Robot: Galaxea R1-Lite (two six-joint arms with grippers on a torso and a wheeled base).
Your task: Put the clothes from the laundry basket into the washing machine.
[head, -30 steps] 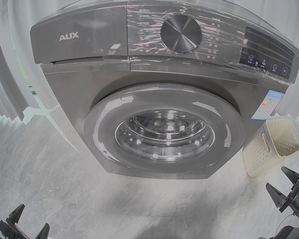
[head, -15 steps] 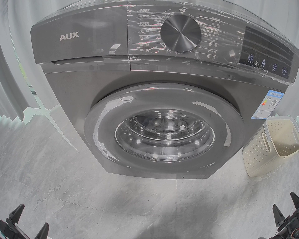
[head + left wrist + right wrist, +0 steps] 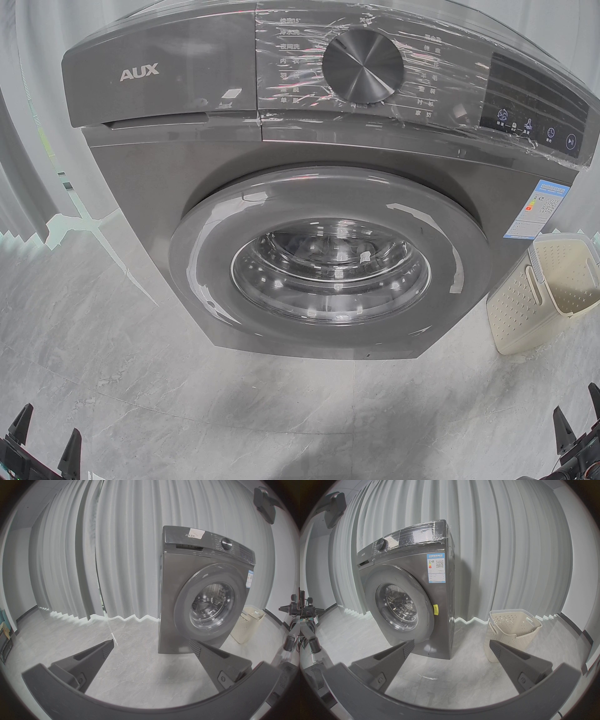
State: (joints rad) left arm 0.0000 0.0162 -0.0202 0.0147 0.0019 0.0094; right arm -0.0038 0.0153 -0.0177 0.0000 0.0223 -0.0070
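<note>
A grey front-loading washing machine (image 3: 187, 162) stands before me with its round glass door (image 3: 330, 270) closed; it also appears in the left wrist view (image 3: 175, 605) and in the right wrist view (image 3: 437, 605). The cream laundry basket (image 3: 544, 294) stands on the floor at the machine's right side, its inside looking bare (image 3: 515, 622). My left gripper (image 3: 45, 426) hangs low at the bottom left, open and holding nothing (image 3: 151, 648). Low at the bottom right, well short of the basket, my right gripper (image 3: 580, 406) is open with nothing in it (image 3: 451, 648).
Pale pleated curtains (image 3: 125, 542) hang behind the machine and basket. The grey tiled floor (image 3: 250, 400) lies bare between me and the machine. A stand with equipment (image 3: 307, 623) is off to the left side of the room.
My right gripper has dropped from beside the basket to the bottom right corner. The left gripper has shifted slightly left.
</note>
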